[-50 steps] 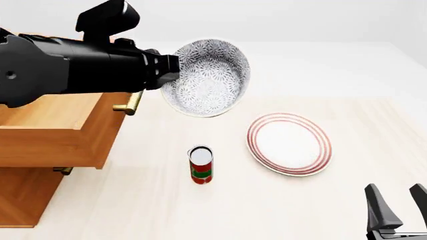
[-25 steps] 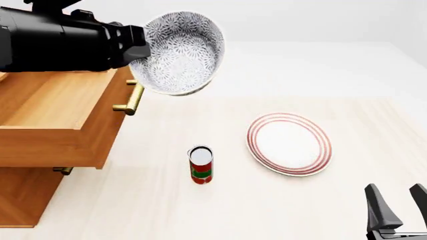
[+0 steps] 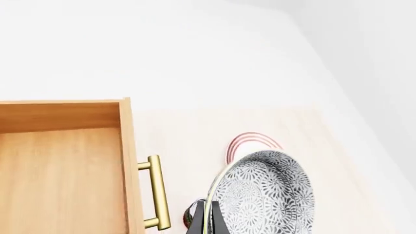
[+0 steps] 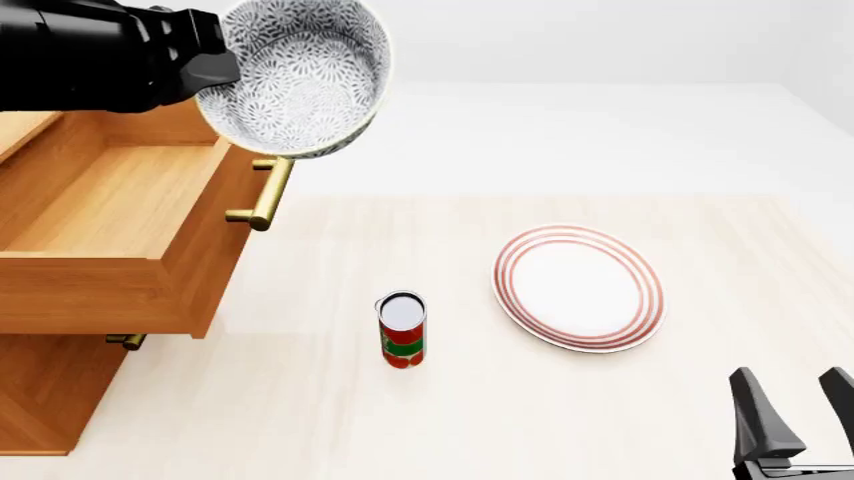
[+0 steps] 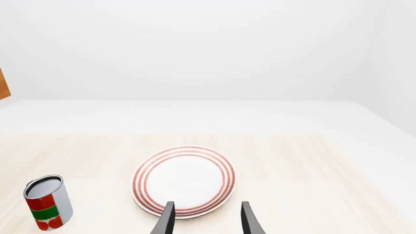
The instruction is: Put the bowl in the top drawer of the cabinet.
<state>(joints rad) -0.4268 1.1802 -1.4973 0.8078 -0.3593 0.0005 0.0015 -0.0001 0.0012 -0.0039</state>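
The bowl (image 4: 304,72), white with a dense grey-blue floral pattern, hangs tilted on its side high in the air, its opening facing the front camera. My left gripper (image 4: 218,62) is shut on its rim. The bowl sits over the front edge and brass handle (image 4: 267,194) of the top drawer (image 4: 114,205), which stands pulled out of the cabinet (image 4: 47,400) and shows a bare wooden floor. In the left wrist view the bowl (image 3: 266,195) lies beside the drawer (image 3: 65,165), clamped by the left gripper (image 3: 209,217). My right gripper (image 4: 797,410) rests open at the near right.
A flat white plate with red rings (image 4: 578,287) lies right of centre, also seen as the plate (image 5: 184,180) just ahead of the right gripper (image 5: 206,219). A red and green can (image 4: 402,330) stands upright left of it, below the drawer's level.
The left arm has carried the bowl up and to the left, from over the table to over the drawer's front edge. The right arm has stayed still.
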